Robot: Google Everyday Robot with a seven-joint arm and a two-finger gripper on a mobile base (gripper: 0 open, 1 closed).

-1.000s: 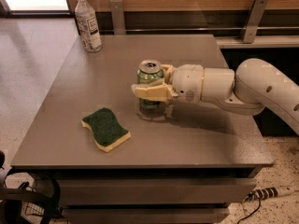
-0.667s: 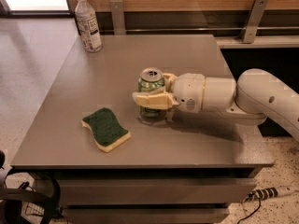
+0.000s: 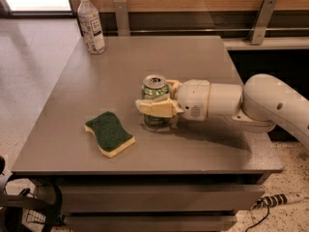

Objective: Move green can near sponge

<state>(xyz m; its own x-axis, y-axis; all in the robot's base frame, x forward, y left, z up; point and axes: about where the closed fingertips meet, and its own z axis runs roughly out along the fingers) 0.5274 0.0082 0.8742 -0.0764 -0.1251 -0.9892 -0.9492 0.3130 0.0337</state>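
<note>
One can [image 3: 155, 88], probably light, slick and easily dented, is being released at mid-height by the claw [image 3: 154, 100] on the bench [image 3: 145, 57], near the sponge [image 3: 108, 133].

Grey table [image 3: 193, 62], sponge [image 3: 109, 133] front left, green can [image 3: 155, 92] mid-table in the opening hand [image 3: 154, 105], bottle [image 3: 91, 25] far corner.

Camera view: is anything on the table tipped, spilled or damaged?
Nothing stands out. At the table centre, the gripper releases the green can upright, fingers opening around it; the sponge lies flat; the bottle stands upright.
</note>
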